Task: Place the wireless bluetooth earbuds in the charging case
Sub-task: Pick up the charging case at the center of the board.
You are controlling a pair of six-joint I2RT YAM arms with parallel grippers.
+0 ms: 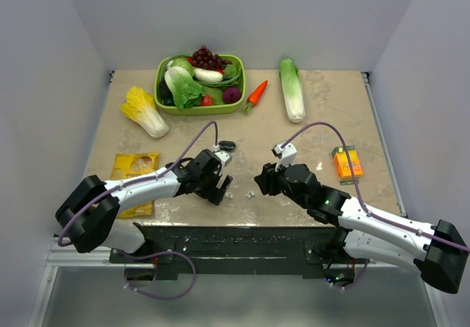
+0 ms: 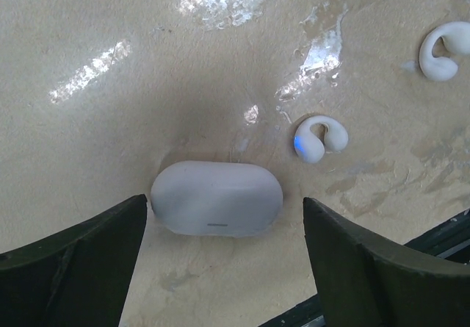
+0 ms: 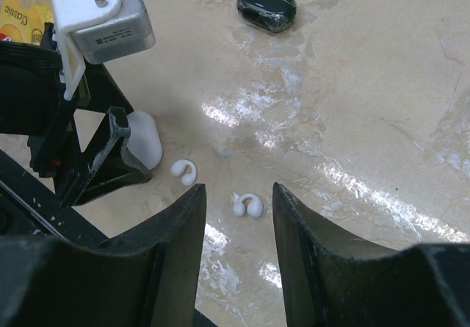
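On the beige table (image 1: 323, 121), a green basket (image 1: 220, 110) of vegetables sits at the far edge, a carrot (image 1: 255, 95) just right of it, a yellow cabbage (image 1: 145, 111) toward the far-left corner, a long lettuce (image 1: 292, 90) toward the far-right corner, an orange carton (image 1: 346, 163) by the right edge, a yellow packet (image 1: 134, 167) by the left edge, and a black oval case (image 3: 266, 7) mid-table.

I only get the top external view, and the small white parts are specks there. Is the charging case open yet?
Observer: No, the charging case lies closed between the left end effector's open fingers.
Operator: Where are the earbuds?
Observer: Both are loose on the table: one earbud beside the case, the other earbud farther out.
Operator: Is the right end effector carrying anything?
Observer: No, the right end effector is open and empty, with the farther earbud just ahead of it.
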